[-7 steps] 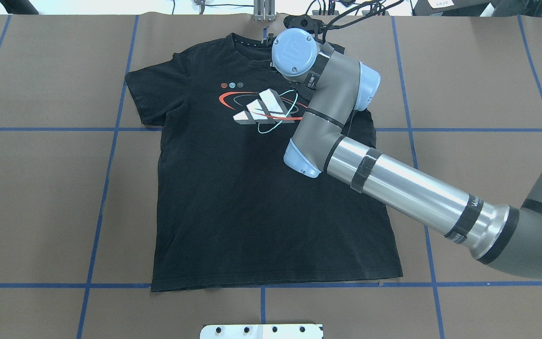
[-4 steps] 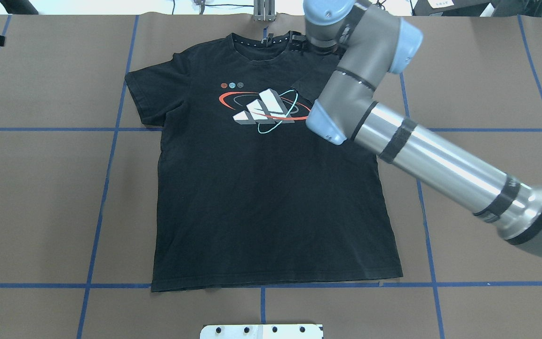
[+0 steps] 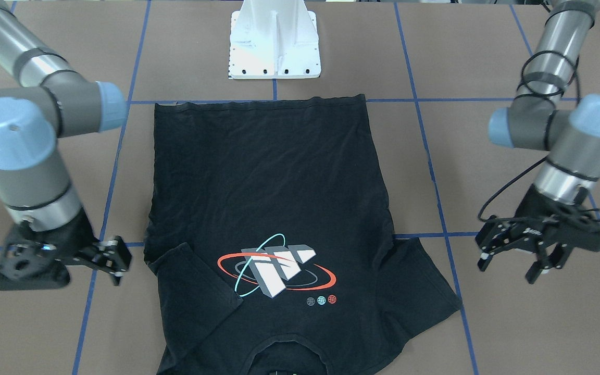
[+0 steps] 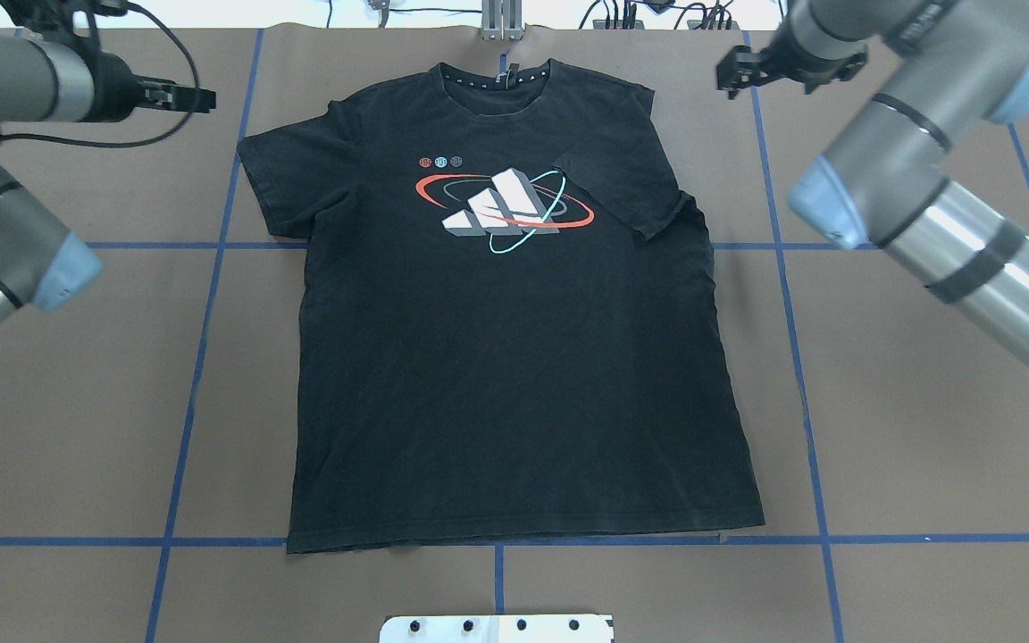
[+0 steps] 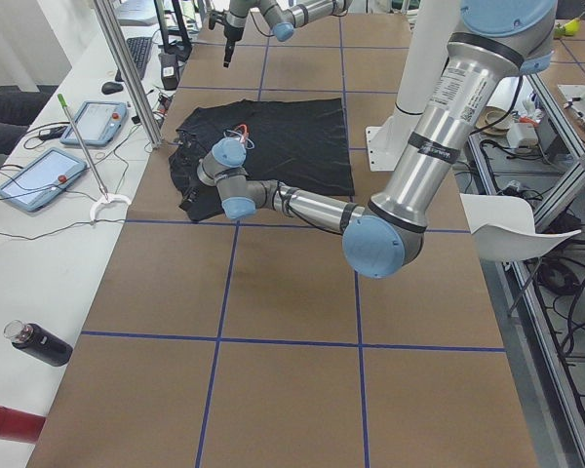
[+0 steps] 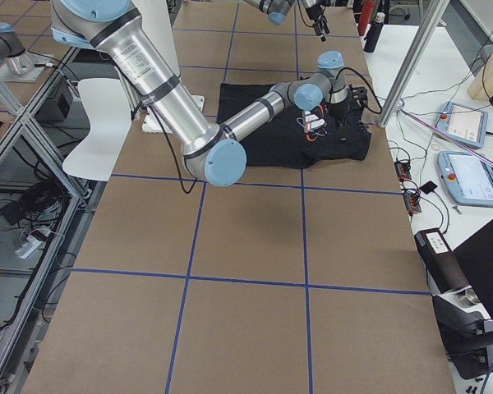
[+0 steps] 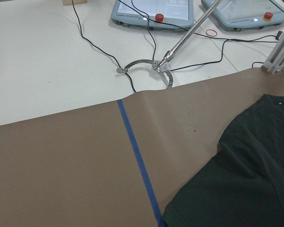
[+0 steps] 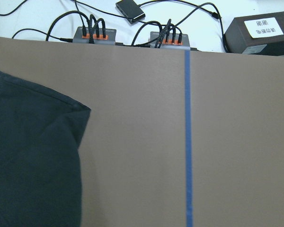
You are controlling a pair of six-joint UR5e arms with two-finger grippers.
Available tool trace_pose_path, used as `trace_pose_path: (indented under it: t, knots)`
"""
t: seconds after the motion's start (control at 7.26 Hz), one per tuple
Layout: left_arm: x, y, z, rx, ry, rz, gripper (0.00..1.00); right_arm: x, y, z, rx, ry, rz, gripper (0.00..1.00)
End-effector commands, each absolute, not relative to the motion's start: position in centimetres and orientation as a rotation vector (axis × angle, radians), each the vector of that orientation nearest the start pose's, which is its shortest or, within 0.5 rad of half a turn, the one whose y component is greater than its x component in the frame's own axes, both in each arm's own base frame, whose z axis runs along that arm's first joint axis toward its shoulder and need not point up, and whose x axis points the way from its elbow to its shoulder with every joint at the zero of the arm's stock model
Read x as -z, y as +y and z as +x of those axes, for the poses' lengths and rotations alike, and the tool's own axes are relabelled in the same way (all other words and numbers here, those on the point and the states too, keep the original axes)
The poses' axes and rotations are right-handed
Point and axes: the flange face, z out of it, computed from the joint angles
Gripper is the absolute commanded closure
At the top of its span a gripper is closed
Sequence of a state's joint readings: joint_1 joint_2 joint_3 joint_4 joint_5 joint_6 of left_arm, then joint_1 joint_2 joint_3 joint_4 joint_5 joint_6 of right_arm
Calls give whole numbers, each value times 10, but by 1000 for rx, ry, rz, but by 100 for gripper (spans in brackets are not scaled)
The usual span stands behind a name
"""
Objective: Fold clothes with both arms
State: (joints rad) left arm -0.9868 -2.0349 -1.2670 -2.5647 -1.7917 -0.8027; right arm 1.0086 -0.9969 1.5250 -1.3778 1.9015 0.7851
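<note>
Flat on the matt brown paper table cover (image 4: 59, 420) lies the black short-sleeved T-shirt (image 4: 514, 384), soft and faintly creased, with its grey-white block graphic (image 4: 497, 210) facing up. The right arm (image 4: 925, 205) has pulled clear of the shirt's shoulder, leaving the right sleeve (image 4: 622, 192) folded inward with its hem touching the graphic's red ring, so the first fold looks done. The right gripper (image 3: 116, 260) and left gripper (image 3: 508, 265), both black and two-fingered, hang empty with jaws spread, one beside each sleeve. The left sleeve (image 4: 273, 192) is not yet folded.

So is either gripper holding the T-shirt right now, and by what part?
Nothing is held. The left gripper and the right gripper both hang open beside the black T-shirt, touching none of it.
</note>
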Motion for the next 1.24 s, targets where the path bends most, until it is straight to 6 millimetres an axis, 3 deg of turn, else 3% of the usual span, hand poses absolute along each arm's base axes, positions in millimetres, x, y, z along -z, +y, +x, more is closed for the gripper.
trace_pose_path:
  t: [0.0,0.14,0.28,0.55,1.1]
  knots:
    - [-449,-675,352,112,836,779,0,-411,-624,-226,-15,-765,399,0]
    - [-456,-678,370,139,820,766,1,-435,-615,-209,1,-785,398,0]
    - [-468,-679,374,155,825,761,9,-438,-614,-208,3,-783,396,0]
    - [-477,-673,385,142,831,758,34,-438,-615,-208,2,-781,398,0]
    - [-486,-664,403,120,830,736,47,-437,-616,-209,0,-778,401,0]
